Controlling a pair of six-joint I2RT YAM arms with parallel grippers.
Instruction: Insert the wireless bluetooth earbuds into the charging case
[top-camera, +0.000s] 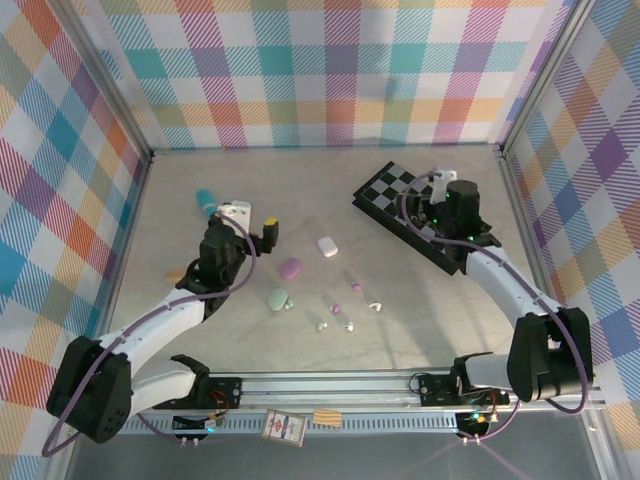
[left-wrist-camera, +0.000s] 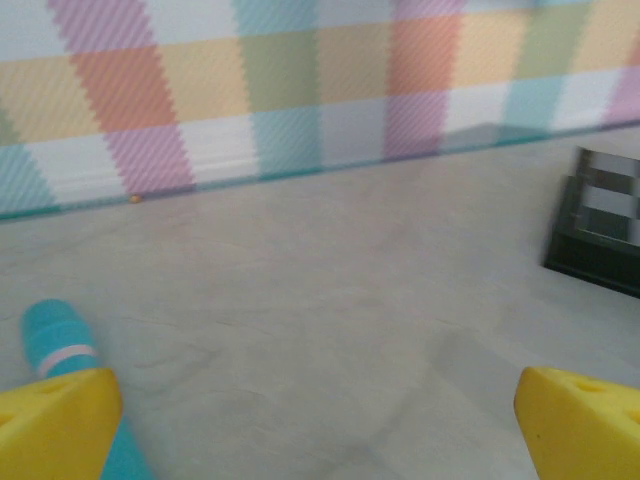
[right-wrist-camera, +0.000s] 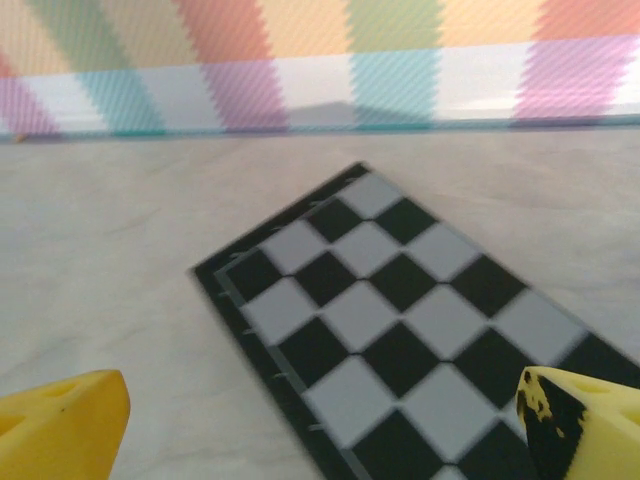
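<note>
Three pebble-shaped charging cases lie mid-table: a white one (top-camera: 327, 246), a lilac one (top-camera: 291, 267) and a mint one (top-camera: 278, 298). Tiny earbuds are scattered to their right and in front: a lilac bud (top-camera: 356, 287), another lilac one (top-camera: 336, 309), a white one (top-camera: 376, 305) and pale ones (top-camera: 321, 323) (top-camera: 348, 324). My left gripper (top-camera: 242, 222) (left-wrist-camera: 320, 440) hovers open and empty behind the cases, its yellow fingertips (left-wrist-camera: 50, 425) wide apart over bare table. My right gripper (top-camera: 432, 190) (right-wrist-camera: 320, 430) stands open and empty above the checkerboard.
A black-and-grey checkerboard (top-camera: 415, 215) (right-wrist-camera: 400, 330) (left-wrist-camera: 600, 230) lies at the back right. A teal cylinder with a pink band (top-camera: 205, 200) (left-wrist-camera: 55, 345) rests beside the left gripper's left finger. Plaid walls (top-camera: 330, 70) enclose the table on three sides.
</note>
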